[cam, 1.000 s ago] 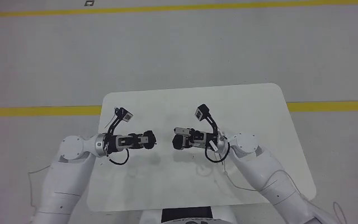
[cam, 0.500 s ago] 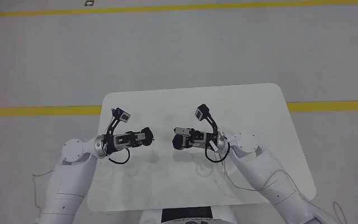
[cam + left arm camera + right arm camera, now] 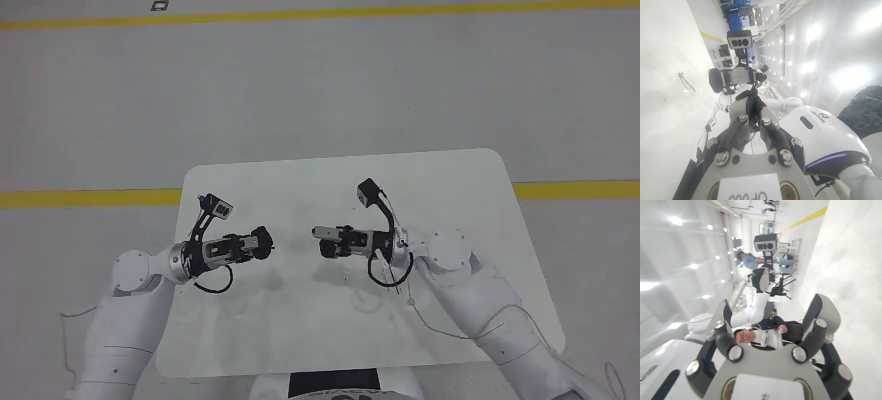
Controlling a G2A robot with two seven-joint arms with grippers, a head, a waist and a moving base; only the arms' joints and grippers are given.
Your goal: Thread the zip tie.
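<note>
Starting at the left end effector (image 3: 753,106): its two fingers are drawn together and pinch a black zip tie (image 3: 750,96). The tie runs up between the pads, and its bunched, dark end sticks out just past the fingertips. We see loose flaps of it splaying to either side of that end.

From above, the left end effector (image 3: 264,241) hangs over the left part of the white counter (image 3: 460,200). It points across at the right end effector (image 3: 320,238), and there is a clear gap between the two. We cannot make out the tie itself from above.

The right end effector (image 3: 770,311) stands wide open, its fingers (image 3: 815,309) spread apart with nothing between them. The left end effector (image 3: 762,281) faces it farther off. In the left wrist view, the free end of the tie lines up roughly with the right end effector (image 3: 738,77) and is well apart from it.

Further out, a few thin dark strands (image 3: 686,83) lie flat on the counter beyond the two arms. We cannot tell what they are.
</note>
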